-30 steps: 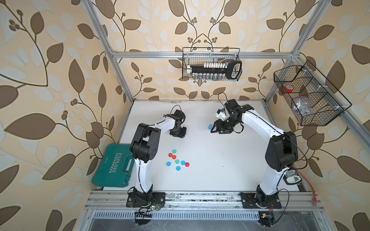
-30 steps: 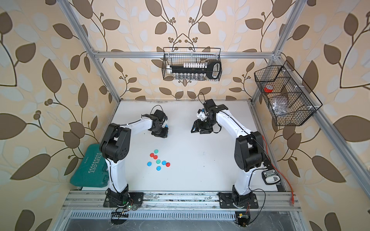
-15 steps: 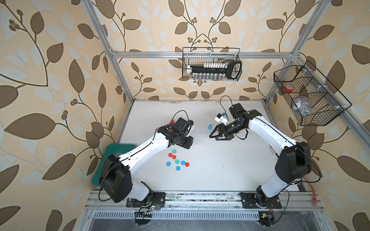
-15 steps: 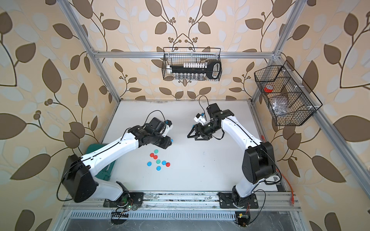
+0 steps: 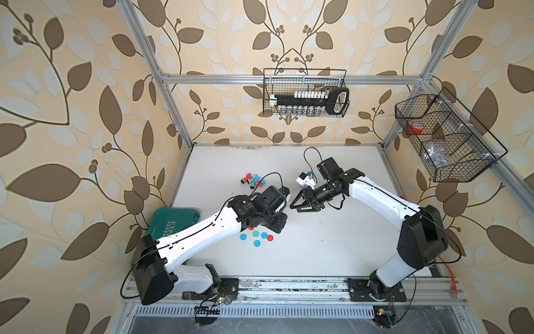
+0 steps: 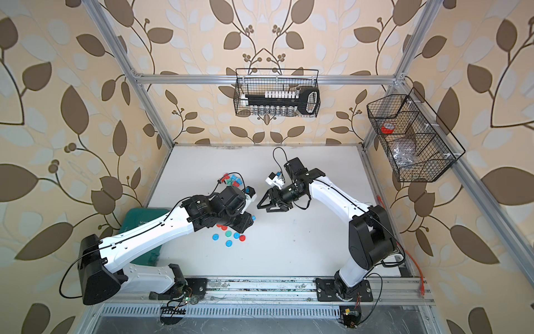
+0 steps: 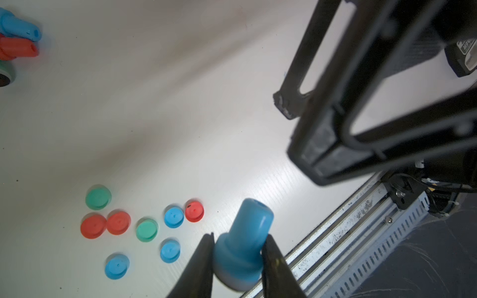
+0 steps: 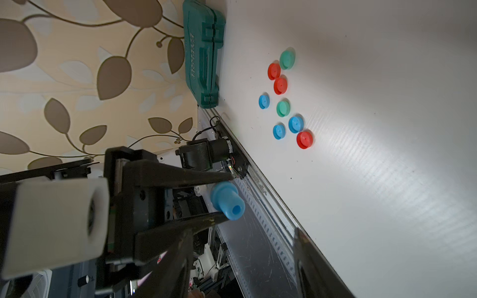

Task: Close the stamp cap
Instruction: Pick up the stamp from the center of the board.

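We pinch the blue stamp by its flared base in the left gripper, aloft just beside the loose caps, with the right gripper wide and empty, so a capping push may twist it out.

**Two arms nose to nose at mid-bench**

White bench. The left arm reaches in from the near left. Left tool hangs over the edge of the loose caps, which are red, green and blue. Its tips can't be made out from above. Right tool, jaws spread, points toward it, just apart. Stamps lie bunched farther back. Green case sits off the bench's left edge. Back basket and side basket hang on the walls.
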`<state>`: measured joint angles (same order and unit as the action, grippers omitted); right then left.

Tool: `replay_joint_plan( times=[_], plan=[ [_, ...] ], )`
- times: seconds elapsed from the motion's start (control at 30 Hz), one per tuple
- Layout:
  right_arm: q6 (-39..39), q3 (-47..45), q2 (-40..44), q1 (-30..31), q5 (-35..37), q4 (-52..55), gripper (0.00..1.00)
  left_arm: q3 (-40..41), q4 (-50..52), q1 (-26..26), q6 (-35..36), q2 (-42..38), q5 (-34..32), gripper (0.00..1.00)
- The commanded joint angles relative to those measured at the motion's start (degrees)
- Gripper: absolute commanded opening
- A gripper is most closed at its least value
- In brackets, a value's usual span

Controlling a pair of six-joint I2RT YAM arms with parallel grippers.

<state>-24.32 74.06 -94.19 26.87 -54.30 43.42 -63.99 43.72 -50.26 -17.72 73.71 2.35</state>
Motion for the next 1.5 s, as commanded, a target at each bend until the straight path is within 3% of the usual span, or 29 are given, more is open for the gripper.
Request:
replay_joint_plan(
  times=[0.0,0.63,0.93,1.47],
  plan=[
    [-0.8,-0.2,-1.2,0.6,-3.3,-1.9,0.57,-1.0,1.1,-0.9,-2.3,-2.5,-2.9,0.32],
    [-4.1,-4.0,-2.4,5.7,-6.2,-8.1,0.52,-1.2,0.0,-3.7,-4.5,-3.7,-5.5,0.32],
    [-7.9,-5.5,-2.6,6.7,-9.1,-14.0,0.44,-1.3,-1.1,-4.0,-4.9,-3.3,-5.2,0.32],
    [-8.2,-6.8,-2.2,7.7,-11.8,-15.2,0.26,-0.2,-1.3,-4.1,-5.4,-4.2,-6.3,0.32]
  ],
)
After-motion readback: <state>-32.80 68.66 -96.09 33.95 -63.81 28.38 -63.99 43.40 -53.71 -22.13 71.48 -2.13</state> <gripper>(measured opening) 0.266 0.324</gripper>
